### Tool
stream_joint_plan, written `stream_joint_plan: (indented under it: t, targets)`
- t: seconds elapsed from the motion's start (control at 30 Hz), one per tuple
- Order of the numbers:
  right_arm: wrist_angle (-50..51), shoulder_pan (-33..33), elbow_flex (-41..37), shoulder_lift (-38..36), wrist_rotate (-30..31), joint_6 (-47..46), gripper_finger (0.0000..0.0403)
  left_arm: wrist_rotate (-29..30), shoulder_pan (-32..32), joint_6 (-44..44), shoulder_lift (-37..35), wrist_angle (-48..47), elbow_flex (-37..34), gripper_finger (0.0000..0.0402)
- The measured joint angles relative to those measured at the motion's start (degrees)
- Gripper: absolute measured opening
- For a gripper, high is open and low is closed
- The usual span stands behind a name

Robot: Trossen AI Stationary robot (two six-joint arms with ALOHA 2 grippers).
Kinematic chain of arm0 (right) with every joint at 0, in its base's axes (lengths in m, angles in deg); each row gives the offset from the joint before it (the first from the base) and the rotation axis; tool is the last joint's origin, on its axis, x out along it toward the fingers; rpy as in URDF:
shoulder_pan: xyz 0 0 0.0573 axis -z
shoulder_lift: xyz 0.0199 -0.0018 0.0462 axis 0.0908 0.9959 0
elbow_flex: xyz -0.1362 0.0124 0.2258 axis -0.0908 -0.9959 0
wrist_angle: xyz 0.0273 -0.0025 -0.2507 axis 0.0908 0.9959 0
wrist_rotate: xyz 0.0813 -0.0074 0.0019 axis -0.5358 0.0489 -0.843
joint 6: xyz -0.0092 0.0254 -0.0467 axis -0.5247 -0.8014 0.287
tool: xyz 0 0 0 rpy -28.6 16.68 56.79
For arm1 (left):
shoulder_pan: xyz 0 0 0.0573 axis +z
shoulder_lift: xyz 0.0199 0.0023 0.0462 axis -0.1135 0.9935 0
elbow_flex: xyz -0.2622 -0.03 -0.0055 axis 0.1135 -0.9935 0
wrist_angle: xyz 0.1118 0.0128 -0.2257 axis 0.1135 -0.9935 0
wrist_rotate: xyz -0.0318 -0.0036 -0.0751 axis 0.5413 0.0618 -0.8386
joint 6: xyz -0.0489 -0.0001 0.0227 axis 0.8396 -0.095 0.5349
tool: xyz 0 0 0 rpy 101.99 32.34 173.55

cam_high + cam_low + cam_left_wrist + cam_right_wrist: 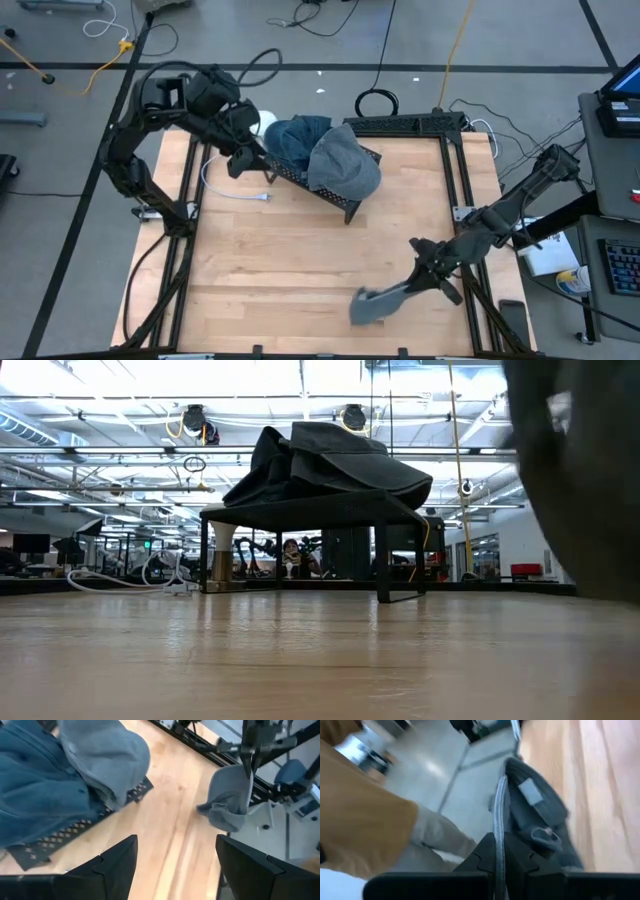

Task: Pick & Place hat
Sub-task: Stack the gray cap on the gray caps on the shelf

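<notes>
A grey hat (372, 305) hangs from my right gripper (415, 285) near the table's near right corner. It also shows in the left wrist view as the grey hat (227, 795) and in the right wrist view as the grey hat (540, 815). My right gripper (500, 855) is shut on it. A black mesh basket (345, 205) stands at the table's far middle and holds a blue denim hat (295, 140) and a grey hat (345, 165). My left gripper (238, 160) is open beside the basket's left end, touching nothing. My right gripper pinches the grey hat's thin edge (498, 827) between its two shut fingers. It comes from the table's right side, slanting down. The hat hangs below and ahead of the fingers (246, 767), slack, and looks lifted clear of the table.
A white cable (235, 190) lies on the table left of the basket. Black frame rails (460, 170) run along the table's edges. In the right wrist view a person's tan sleeve (365, 805) shows beyond the near edge. Bare wood (290, 270) lies between basket and near edge.
</notes>
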Motion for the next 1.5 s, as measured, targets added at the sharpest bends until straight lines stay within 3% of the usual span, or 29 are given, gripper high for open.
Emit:
stream_joint_plan:
  t: [0.3, 0.67, 0.77, 1.0, 1.17, 1.5]
  targets:
    - [-13.50, 0.12, -0.02, -1.61, 8.58, 4.92, 0.0008, -0.66, -5.48, 0.98, 0.02, -0.24, -0.02, 0.0259]
    - [-33.29, 3.34, -0.02, -1.61, 19.09, 7.51, 0.0008, -9.88, -7.71, -4.17, -0.48, -0.26, -0.02, 0.0281]
    - [-38.29, 5.19, -0.02, -1.59, 22.16, 6.50, 0.0008, -7.88, -7.69, -6.12, -1.20, -0.28, 0.01, 0.0282]
    - [-45.35, 10.28, -0.02, -1.53, 27.07, 5.64, 0.0008, 3.10, -7.50, -14.02, -4.31, 0.31, 0.01, 0.0269]
    - [-50.43, 15.17, -0.02, -1.50, 25.30, 8.19, 0.0008, 6.05, -7.50, -15.75, -6.97, 1.52, -0.01, 0.0268]
    - [-56.95, 28.86, 0.00, -1.44, 8.89, 8.77, 0.0008, 7.94, -7.50, -12.17, -11.09, 9.47, 0.01, 0.0293]
